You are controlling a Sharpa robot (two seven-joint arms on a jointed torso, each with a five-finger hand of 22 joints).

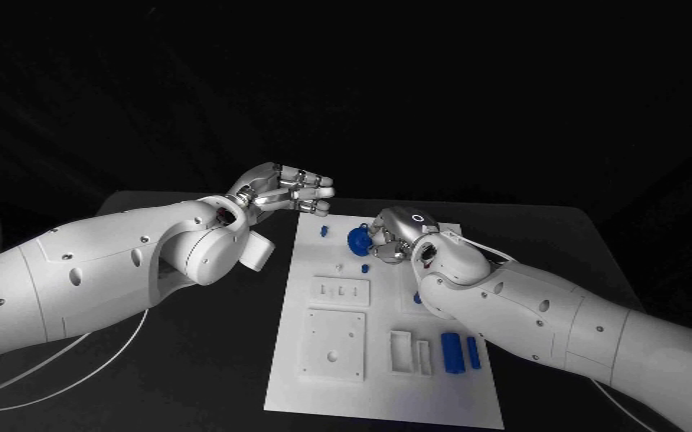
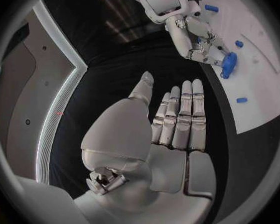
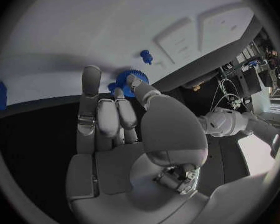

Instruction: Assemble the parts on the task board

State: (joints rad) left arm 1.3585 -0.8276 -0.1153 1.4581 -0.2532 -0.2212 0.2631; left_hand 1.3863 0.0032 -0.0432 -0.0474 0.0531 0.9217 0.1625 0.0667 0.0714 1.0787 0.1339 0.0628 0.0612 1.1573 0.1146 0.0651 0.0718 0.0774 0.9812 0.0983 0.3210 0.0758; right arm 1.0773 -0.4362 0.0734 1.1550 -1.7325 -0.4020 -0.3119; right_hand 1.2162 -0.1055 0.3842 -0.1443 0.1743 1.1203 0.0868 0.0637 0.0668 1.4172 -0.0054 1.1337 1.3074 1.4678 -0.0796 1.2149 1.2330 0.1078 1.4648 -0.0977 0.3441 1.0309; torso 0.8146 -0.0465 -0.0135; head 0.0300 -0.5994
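**Holding a blue gear over the white board**

Looking down from the head camera, I see my right hand [image 1: 397,235] in the middle of the frame, at the top part of the task board [image 1: 335,392]. It pinches a round blue gear [image 1: 358,241] between its thumb and fingers. In the right wrist view the gear [image 3: 131,78] has little teeth around its edge and sits right at my fingertips [image 3: 91,79], close over the white board [image 3: 84,30]. In the left wrist view I see the same hand [image 2: 205,47] at the upper right of the frame with the gear [image 2: 228,64] in it.

My left hand [image 1: 281,190] is up at the middle left of the head frame, just past the board's top left corner. It holds nothing. In its own wrist view the fingers [image 2: 180,117] are straight and side by side, with the thumb a bit apart.

On the board I see two long blue pieces [image 1: 460,352] at the lower right of the frame, next to a white block [image 1: 411,352]. A small blue piece [image 1: 325,231] sits near the board's top edge. Another small blue piece [image 1: 365,268] sits just below the gear.
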